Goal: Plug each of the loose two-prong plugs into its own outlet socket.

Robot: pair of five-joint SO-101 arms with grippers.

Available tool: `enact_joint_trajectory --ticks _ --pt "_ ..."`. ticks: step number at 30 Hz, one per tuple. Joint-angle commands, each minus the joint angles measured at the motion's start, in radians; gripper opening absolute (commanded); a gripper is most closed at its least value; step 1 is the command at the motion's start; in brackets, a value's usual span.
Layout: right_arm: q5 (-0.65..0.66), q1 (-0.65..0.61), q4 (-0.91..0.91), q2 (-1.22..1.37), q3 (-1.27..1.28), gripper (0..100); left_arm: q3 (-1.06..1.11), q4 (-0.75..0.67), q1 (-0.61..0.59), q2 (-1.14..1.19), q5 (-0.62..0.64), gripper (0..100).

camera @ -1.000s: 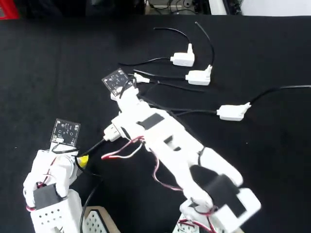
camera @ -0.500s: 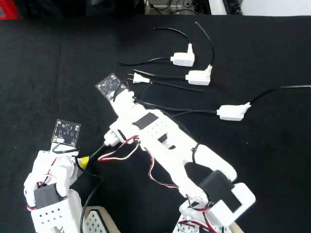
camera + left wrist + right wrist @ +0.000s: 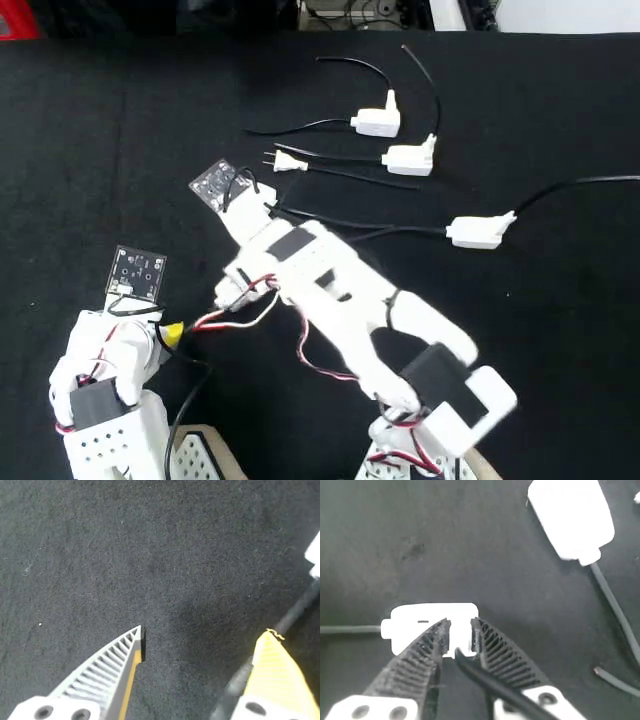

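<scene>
- Flat on the black table [image 3: 100, 150], the loose two-prong plug [image 3: 285, 162]: unplugged, prongs toward the left, thin black cord trailing off to the right.
- Right of the plug, three white outlet sockets: the far socket [image 3: 376, 121], the middle socket [image 3: 408, 158] just beside it and nearer, the near socket [image 3: 478, 232] well apart to the right; black cords off each.
- From the near edge across the middle of the table, the right arm [image 3: 340, 280]: wrist end near the plug, to its left, apart from it.
- In the right wrist view, the right gripper [image 3: 460, 624]: jaws shut, perhaps on a thin black wire, tips over one end of a white socket body [image 3: 412, 630], white showing between the fingers. Touching or hovering: cannot tell. Which of the three sockets: cannot tell.
- Beyond it, a second socket [image 3: 570, 517], apart from the first, a cord [image 3: 615, 610] off its narrow end; across the front of the fingers, a black wire [image 3: 490, 680].
- At the near left corner, the left arm [image 3: 105, 370]: well apart from plug and sockets.
- Over the table's black surface, the left gripper [image 3: 202, 630]: jaws spread wide, holding nothing; a grey ribbed finger [image 3: 115, 665] on one side, a yellow finger [image 3: 275, 670] on the other, a black cable [image 3: 295, 612] just beside the yellow one.
</scene>
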Motion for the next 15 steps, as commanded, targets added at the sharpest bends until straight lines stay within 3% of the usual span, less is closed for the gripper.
enact_joint_trajectory --ticks 1,8,15 --pt "0.069 0.115 0.098 -0.068 -0.012 1.1 -0.002 -0.005 0.008 -0.005 -0.006 35" --pt "0.273 0.377 0.123 -0.137 0.076 1.1 -0.001 -0.005 0.01 -0.005 -0.006 35" --pt "0.531 0.819 -0.041 -0.145 0.205 1.1 -0.001 -0.005 0.008 -0.005 -0.006 35"
